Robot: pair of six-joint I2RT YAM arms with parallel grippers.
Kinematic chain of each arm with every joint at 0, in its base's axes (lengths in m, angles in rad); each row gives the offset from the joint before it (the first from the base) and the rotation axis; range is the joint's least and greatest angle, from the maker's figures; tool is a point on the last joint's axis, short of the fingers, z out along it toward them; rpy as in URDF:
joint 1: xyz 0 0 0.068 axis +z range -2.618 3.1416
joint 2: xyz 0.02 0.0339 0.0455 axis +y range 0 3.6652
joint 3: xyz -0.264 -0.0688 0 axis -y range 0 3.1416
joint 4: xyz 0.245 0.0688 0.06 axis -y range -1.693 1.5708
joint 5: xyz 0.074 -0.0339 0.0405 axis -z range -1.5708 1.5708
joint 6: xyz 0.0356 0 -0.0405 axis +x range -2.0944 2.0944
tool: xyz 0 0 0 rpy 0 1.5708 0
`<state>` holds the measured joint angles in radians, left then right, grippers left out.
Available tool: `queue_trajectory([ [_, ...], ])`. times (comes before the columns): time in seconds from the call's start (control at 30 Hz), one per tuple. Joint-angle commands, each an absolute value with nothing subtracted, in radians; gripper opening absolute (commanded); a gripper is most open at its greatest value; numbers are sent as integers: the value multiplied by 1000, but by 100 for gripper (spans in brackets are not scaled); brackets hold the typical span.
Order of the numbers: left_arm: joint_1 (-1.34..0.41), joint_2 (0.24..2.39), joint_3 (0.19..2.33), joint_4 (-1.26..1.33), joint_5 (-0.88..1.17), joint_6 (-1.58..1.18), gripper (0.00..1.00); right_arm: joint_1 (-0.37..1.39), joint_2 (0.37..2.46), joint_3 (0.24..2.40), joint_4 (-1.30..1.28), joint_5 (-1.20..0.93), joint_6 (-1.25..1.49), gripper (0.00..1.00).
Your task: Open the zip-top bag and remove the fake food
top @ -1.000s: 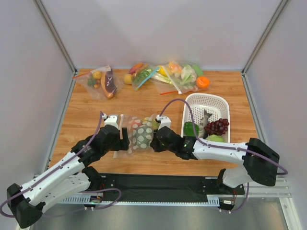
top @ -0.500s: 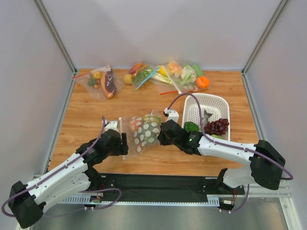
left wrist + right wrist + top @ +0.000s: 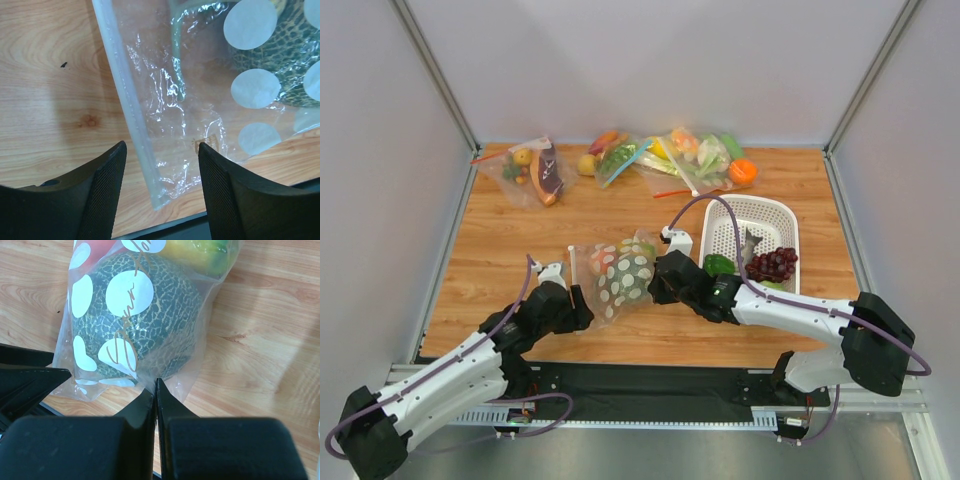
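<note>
Right gripper (image 3: 155, 386) is clamped, both fingers pressed together on the edge of the zip-top bag (image 3: 620, 278), pinching clear plastic just under the netted grey-green melon (image 3: 160, 305). The bag sits on the wooden table (image 3: 500, 250), front and centre between the two arms, just left of the white basket (image 3: 760, 212). Over on the other side, the left gripper (image 3: 161, 147) is spread wide and holding nothing, hovering above the bag's zip strip (image 3: 125, 100), which runs down between its fingers. Packed in beside the melon there's a yellow fruit (image 3: 195, 252) in the far corner, and a sliver of something orange-red (image 3: 95, 245) at the top. Whether the zip is sealed, I can't tell.
</note>
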<state>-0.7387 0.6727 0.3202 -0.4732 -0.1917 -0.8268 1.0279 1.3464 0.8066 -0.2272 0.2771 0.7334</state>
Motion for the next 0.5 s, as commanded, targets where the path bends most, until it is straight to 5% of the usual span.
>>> queue_trajectory([
  [0.0, -733, 624, 296, -397, -155, -883, 66, 1025, 1333, 805, -183, 278, 741, 0],
  [0.27, -733, 597, 250, -373, -121, -923, 61, 1025, 1330, 804, -169, 265, 744, 0],
  [0.47, -735, 580, 253, -374, -127, -940, 15, 1025, 1321, 792, -166, 264, 749, 0],
])
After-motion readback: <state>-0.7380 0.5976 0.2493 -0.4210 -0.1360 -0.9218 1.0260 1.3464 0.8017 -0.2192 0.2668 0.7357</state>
